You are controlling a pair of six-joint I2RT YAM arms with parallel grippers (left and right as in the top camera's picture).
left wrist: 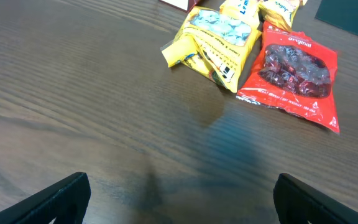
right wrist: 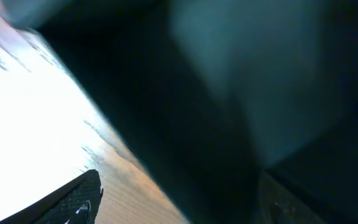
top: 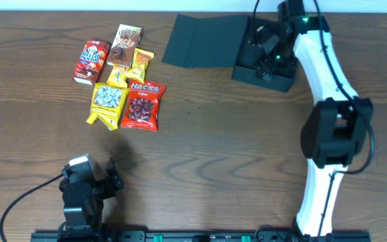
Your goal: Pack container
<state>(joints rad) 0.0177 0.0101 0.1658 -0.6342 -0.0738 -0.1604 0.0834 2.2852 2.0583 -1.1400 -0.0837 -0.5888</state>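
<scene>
Now both spread wide.
Ahead of my left pincer: glossy crinkled packets; my right pincer sits at the matte cardboard container, blurred except overhead.

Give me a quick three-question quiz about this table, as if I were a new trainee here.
1. True or false: the container's flap lid is shut.
2. Fill in: the Hacks packet is ___ in colour.
3. Pick one. The right gripper is: A on the Hacks packet; B at the container; C over bare wood, far from both.
Key: 1 false, the lid lies open; 2 red; 3 B.
</scene>
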